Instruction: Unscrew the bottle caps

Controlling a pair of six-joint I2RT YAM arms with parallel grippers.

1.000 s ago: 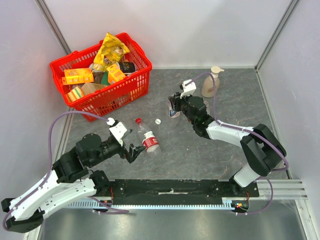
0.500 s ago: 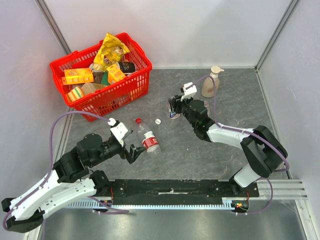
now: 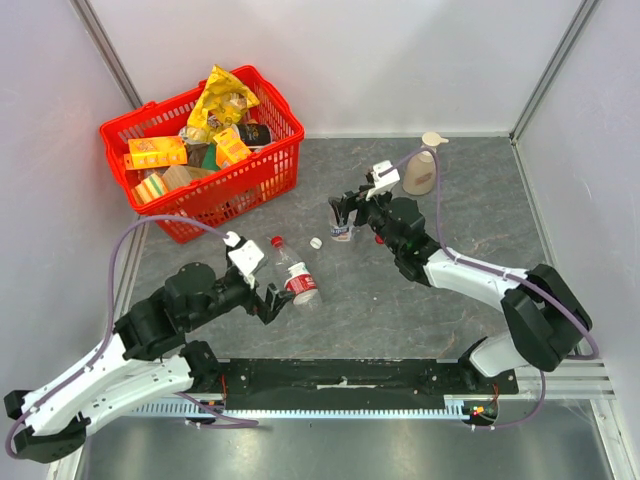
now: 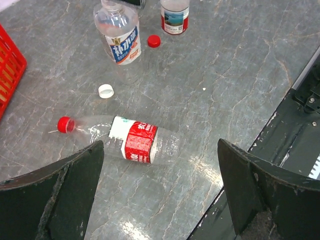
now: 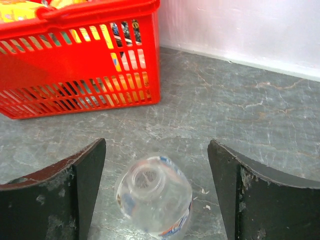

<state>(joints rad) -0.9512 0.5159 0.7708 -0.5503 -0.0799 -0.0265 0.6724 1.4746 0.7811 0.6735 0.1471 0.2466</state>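
One clear bottle (image 3: 296, 278) lies on its side with a red cap (image 3: 276, 241) screwed on; the left wrist view shows this bottle (image 4: 135, 143) and its cap (image 4: 63, 124). My left gripper (image 3: 272, 300) (image 4: 161, 147) hangs open just on the near side of it, touching nothing. A loose white cap (image 3: 316, 242) (image 4: 105, 90) and a loose red cap (image 4: 154, 41) rest on the table. An upright, capless bottle (image 3: 342, 228) (image 5: 154, 197) (image 4: 119, 35) stands under my right gripper (image 3: 352, 205) (image 5: 157, 145), whose jaws are wide apart on either side of the neck. Another upright bottle (image 4: 175, 14) stands beside it.
A red basket (image 3: 262, 180) (image 5: 80, 65) full of packaged goods sits at the back left. A beige pump soap bottle (image 3: 420, 172) stands at the back, behind the right arm. White walls close in three sides, and the black mounting rail (image 3: 340, 378) runs along the near edge.
My right gripper has gone from shut to wide open and drawn back slightly to the right, leaving the capless bottle standing. The left arm has shifted only slightly.
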